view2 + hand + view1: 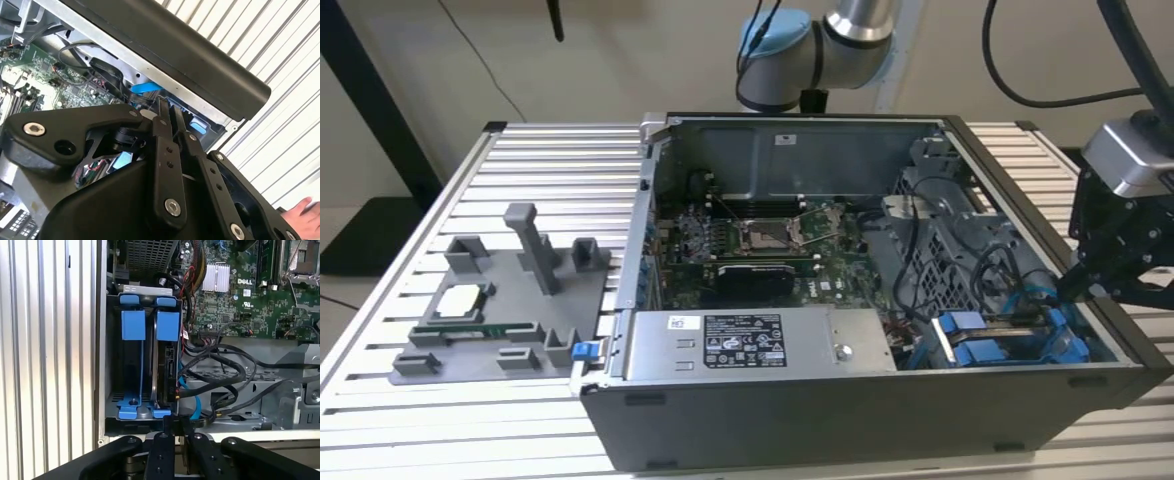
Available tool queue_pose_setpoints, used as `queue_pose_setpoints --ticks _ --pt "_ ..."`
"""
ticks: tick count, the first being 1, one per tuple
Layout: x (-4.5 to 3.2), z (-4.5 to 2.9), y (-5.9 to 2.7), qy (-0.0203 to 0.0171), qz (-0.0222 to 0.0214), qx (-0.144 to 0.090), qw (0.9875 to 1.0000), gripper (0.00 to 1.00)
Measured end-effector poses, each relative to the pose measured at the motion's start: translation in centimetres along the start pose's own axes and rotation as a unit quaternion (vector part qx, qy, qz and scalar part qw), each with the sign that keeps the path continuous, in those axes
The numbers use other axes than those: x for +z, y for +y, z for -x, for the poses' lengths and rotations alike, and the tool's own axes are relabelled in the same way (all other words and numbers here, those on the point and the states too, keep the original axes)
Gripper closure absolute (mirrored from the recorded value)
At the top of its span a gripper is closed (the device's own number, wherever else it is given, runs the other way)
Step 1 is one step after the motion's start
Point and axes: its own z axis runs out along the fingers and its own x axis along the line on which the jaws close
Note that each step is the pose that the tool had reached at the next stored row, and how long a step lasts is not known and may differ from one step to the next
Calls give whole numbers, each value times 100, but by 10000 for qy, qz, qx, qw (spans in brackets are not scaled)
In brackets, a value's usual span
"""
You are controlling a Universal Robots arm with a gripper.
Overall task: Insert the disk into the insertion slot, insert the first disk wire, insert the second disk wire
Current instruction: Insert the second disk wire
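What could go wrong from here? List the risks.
1. Loose black cables loop right beside the flat hard drive in its blue plastic carrier frame; the black tool could snag them.
2. The light-blue flat cable curves close to the tool tip and might be pinched or kinked.
3. A person's hand lies near the tool's body; a sudden move might hit it.

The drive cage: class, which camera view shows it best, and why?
The first wrist view: it looks straight into the drive cage, both bays and blue fittings plain. The exterior view shows the cage slantwise. The second wrist view catches a blue fitting of it.
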Motion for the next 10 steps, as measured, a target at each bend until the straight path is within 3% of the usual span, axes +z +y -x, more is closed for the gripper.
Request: queue_pose_setpoints --ticks 6,10 --pt "-1 0 0 -2 0 0 10000 100" --pt "-53 13 26 -5 -1 6 10000 100"
